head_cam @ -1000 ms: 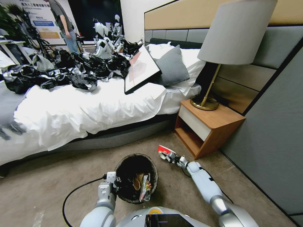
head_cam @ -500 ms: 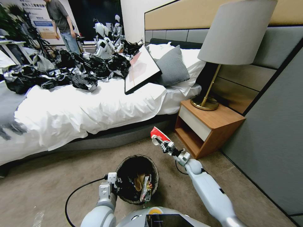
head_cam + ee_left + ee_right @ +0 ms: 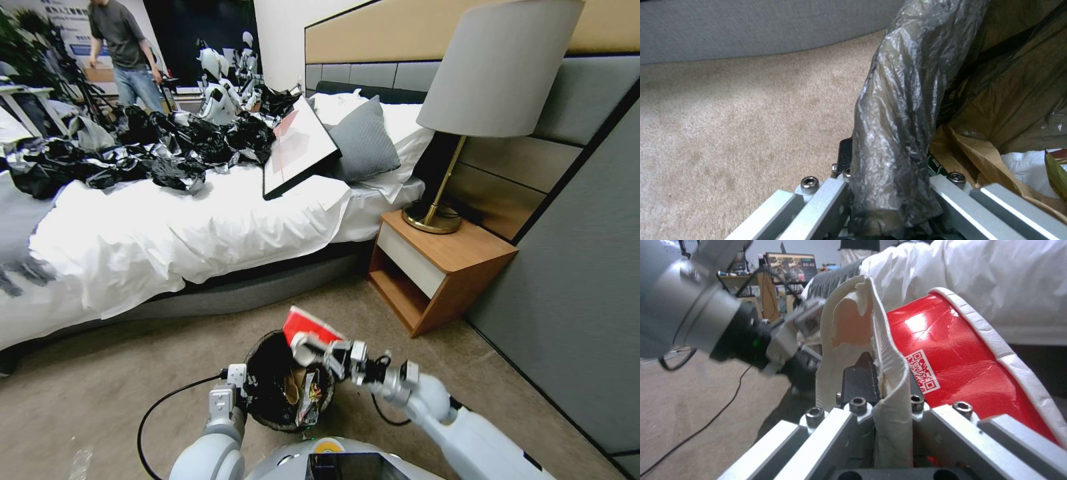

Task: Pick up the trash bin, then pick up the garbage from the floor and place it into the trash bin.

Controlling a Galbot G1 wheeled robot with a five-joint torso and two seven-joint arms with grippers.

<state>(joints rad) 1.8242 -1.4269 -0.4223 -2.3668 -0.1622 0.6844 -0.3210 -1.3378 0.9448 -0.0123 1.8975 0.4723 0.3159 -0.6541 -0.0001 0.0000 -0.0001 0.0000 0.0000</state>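
Right gripper [image 3: 308,347]: pinches red-and-white wrapper [image 3: 303,325] above the bin's right rim.
Left gripper [image 3: 245,391]: clamped on trash bin [image 3: 267,367] at its left rim.
Trash bin: near bed [image 3: 167,233], holding litter.

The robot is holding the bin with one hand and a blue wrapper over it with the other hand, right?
Almost. The wrapper is red and white, not blue, as the head view and right wrist view show. The rest holds: the left gripper grips the trash bin by its rim, and the right gripper holds the wrapper over it.
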